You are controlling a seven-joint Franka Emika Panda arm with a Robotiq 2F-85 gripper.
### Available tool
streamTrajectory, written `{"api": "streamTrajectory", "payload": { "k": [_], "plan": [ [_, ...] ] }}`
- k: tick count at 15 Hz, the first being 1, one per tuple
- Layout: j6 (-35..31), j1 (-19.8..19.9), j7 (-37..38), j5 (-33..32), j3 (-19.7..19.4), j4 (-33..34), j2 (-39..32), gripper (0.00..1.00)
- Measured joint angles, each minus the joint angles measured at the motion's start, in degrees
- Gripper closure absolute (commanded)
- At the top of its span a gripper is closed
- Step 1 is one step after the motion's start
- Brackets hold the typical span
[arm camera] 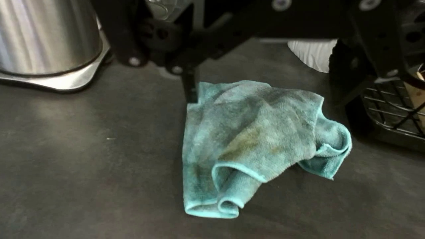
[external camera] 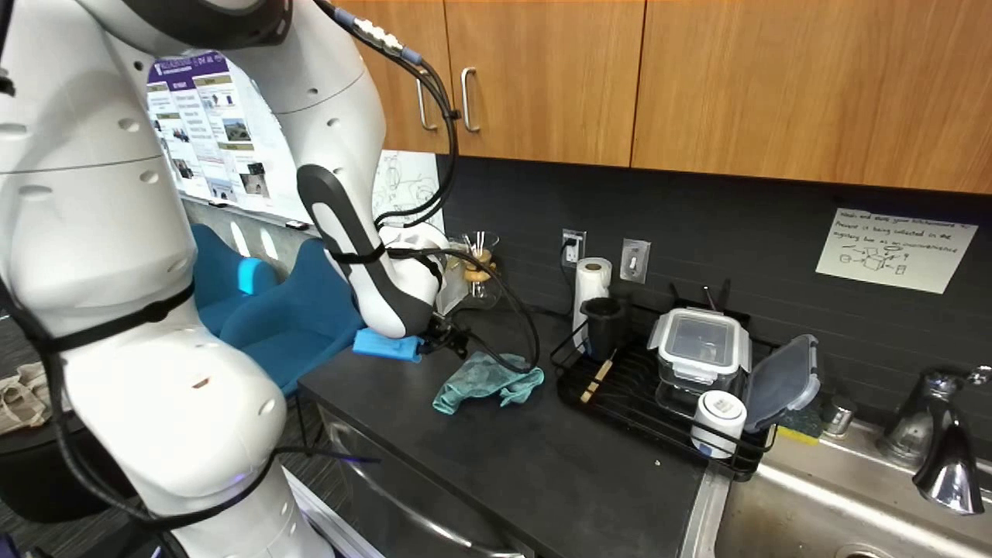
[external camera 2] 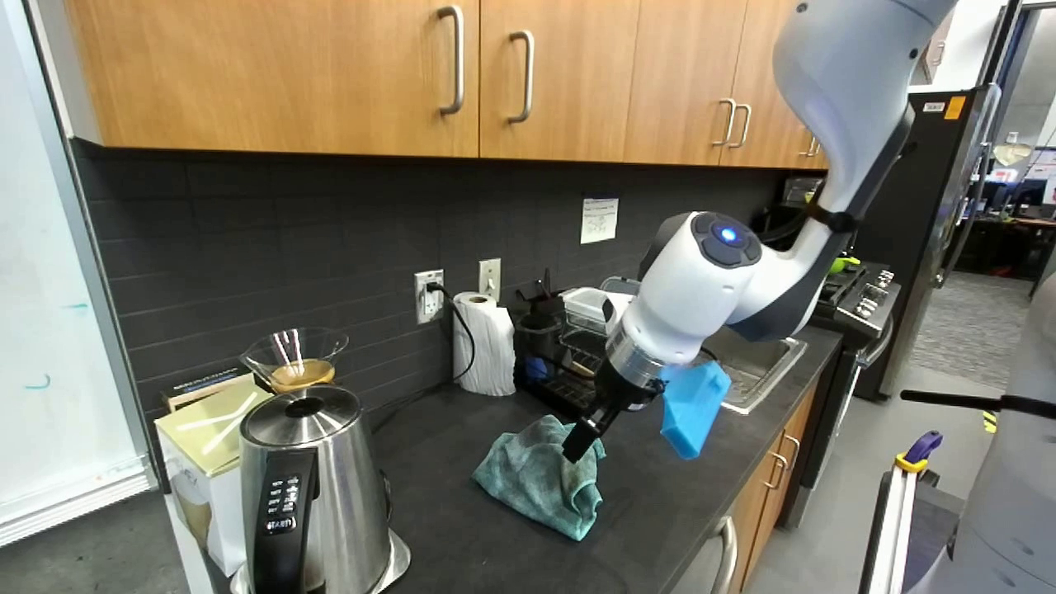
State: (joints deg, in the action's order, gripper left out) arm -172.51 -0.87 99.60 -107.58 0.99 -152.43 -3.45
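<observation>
Wrist view is showing you two fingers [arm camera: 191,88] standing wide apart, holding nothing. One crumpled cloth [arm camera: 252,132] is lying below them, having no clear long axis; whether they are touching it, you are not seeing. On the countertop [arm camera: 99,172], it is resting near one dish rack [arm camera: 391,132]; just beside this rack one paper roll [external camera 2: 487,351] is standing, farther off one kettle [arm camera: 43,36].

Teal microfibre cloth [arm camera: 249,132] — stained, rumpled, on dark countertop [arm camera: 99,166]; gripper [arm camera: 268,98], jaws apart; steel kettle [arm camera: 43,36], black dish rack [arm camera: 391,132] — flanking.
</observation>
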Motion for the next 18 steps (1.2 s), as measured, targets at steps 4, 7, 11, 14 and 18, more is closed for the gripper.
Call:
{"api": "streamTrajectory", "payload": {
  "k": [4,7,11,14,18],
  "plan": [
    [1.7,0.5,0.0,0.1,-0.3,0.2,-2.1,0.0],
    [4.4,0.5,-0.1,0.8,-0.3,0.2,-3.7,0.0],
    [6.4,0.5,-0.1,2.0,-0.3,0.2,-5.5,0.0],
    [7.7,0.4,-0.2,2.3,-0.3,0.3,-6.3,0.0],
    [10.2,0.0,-1.5,3.7,-0.1,0.3,-7.0,0.0]
  ]
}}
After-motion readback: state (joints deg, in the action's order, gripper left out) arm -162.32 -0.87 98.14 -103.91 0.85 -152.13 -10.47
